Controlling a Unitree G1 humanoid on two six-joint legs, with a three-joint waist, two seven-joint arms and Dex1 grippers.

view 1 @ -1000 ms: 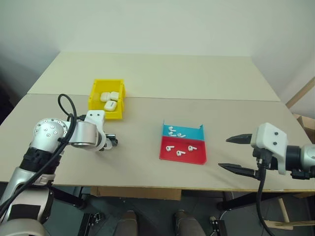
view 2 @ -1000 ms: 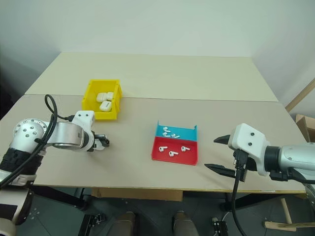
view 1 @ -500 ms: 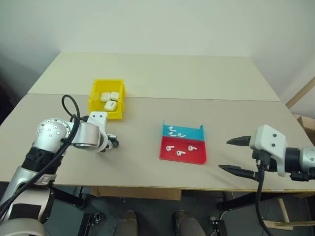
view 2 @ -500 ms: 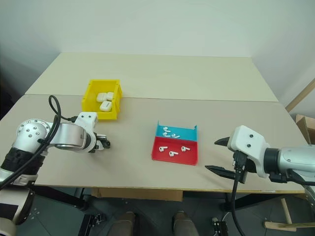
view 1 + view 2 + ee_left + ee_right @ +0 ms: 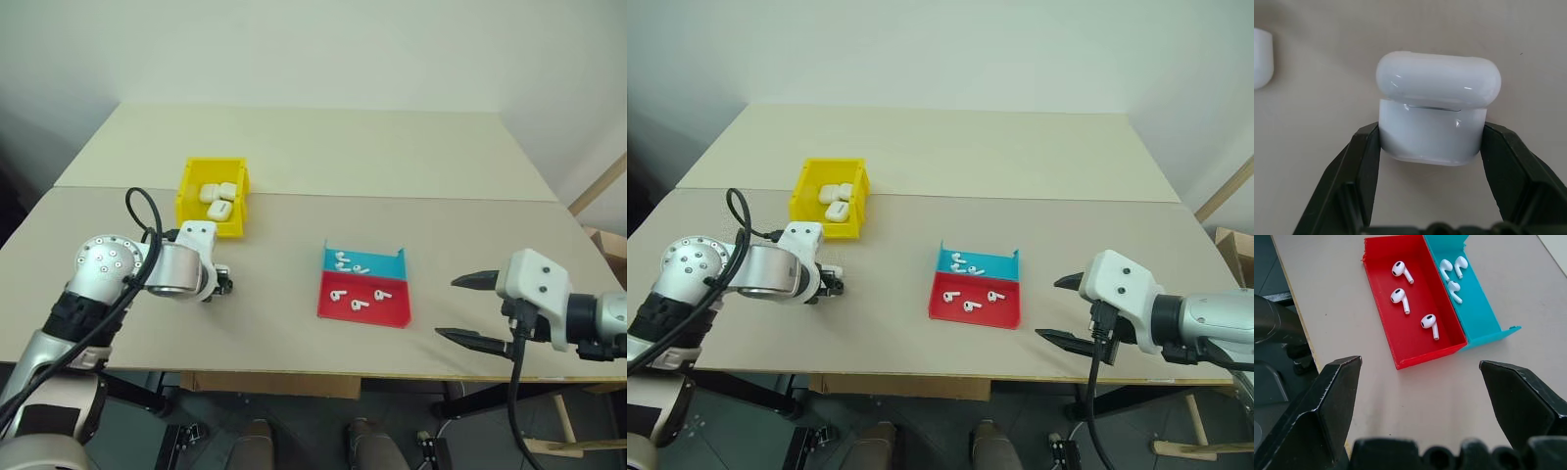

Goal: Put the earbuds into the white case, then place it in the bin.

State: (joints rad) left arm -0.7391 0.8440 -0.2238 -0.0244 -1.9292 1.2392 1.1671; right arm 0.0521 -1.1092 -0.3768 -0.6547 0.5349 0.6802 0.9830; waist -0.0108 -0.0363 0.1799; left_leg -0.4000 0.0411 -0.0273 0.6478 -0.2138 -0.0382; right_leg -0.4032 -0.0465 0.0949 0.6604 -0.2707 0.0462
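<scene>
Left gripper (image 5: 1430,147) clamped on white case (image 5: 1436,105) by its lower body, lid shut, near yellow bin (image 5: 212,200); right gripper (image 5: 1430,396) spread wide, empty, to the right of earbuds (image 5: 1400,296) (red-and-blue tray (image 5: 1415,340)); likely faults: glossy case slipping, lid unopened for loading.

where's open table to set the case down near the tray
Bare table lies between the yellow bin and the red-and-blue tray, and again between the tray and the open right end effector. The far half of the table is bare too. It is bare to the right of the left end effector, shut on the white case.
</scene>
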